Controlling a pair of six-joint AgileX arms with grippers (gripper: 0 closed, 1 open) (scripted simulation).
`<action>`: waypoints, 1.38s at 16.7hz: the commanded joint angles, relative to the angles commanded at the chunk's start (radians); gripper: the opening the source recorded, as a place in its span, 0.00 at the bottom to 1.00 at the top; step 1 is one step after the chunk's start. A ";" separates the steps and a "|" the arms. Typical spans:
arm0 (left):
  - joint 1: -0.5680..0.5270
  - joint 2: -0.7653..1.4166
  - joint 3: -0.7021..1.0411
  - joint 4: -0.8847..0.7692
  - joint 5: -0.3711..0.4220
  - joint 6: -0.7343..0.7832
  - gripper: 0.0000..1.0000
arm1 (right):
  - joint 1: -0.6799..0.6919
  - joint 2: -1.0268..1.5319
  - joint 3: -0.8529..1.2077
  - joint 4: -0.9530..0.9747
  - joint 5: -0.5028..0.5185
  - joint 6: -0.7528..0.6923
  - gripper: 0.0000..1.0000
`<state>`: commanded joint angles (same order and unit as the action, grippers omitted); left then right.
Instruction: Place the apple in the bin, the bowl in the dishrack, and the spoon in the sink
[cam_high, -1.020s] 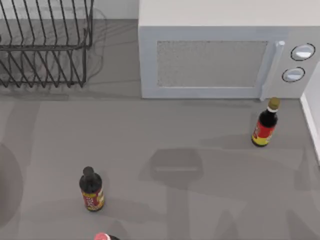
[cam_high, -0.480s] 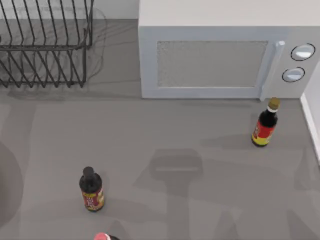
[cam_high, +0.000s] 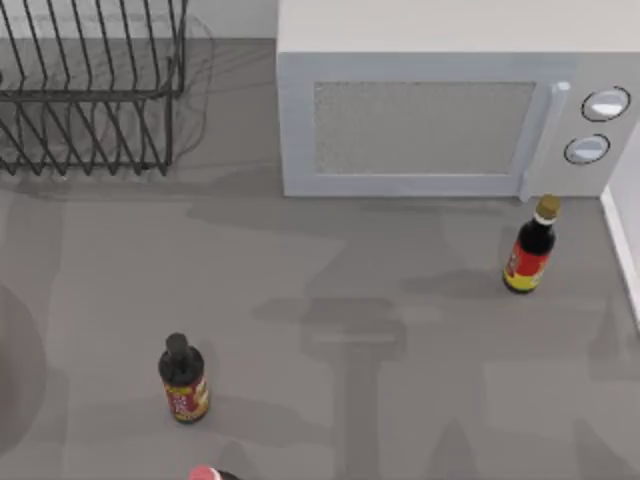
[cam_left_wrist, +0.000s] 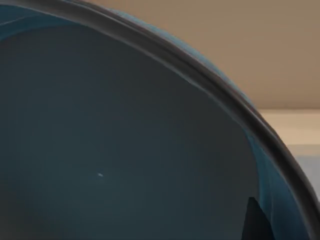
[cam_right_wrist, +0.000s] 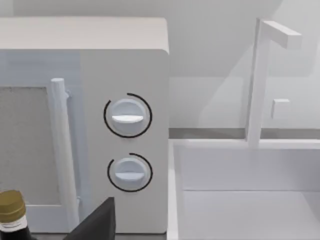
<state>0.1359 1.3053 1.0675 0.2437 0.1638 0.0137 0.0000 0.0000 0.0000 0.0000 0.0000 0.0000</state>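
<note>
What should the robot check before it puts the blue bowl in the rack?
1. Bowl near the left arm: ok. The bowl sits very close in the left wrist view.
2. Left gripper's hold on the bowl: cannot tell.
3. Dishrack free to receive it: ok as far as seen. The dishrack at the table's far left shows bare bars.
4. Dishrack upright: ok.
5. Bottles out of the way: ok. The dark-capped sauce bottle stands well in front of the rack, and the gold-capped bottle is far right by the microwave.
6. Right arm out of the way: probably ok. Its view faces the microwave dials and the sink.
</note>
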 joint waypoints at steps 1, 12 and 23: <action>-0.008 0.066 -0.014 0.089 -0.007 -0.001 0.00 | 0.000 0.000 0.000 0.000 0.000 0.000 1.00; -0.069 0.450 -0.144 0.587 -0.058 0.002 0.00 | 0.000 0.000 0.000 0.000 0.000 0.000 1.00; -0.069 0.450 -0.144 0.587 -0.058 0.002 0.68 | 0.000 0.000 0.000 0.000 0.000 0.000 1.00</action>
<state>0.0667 1.7555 0.9237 0.8304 0.1056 0.0157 0.0000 0.0000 0.0000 0.0000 0.0000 0.0000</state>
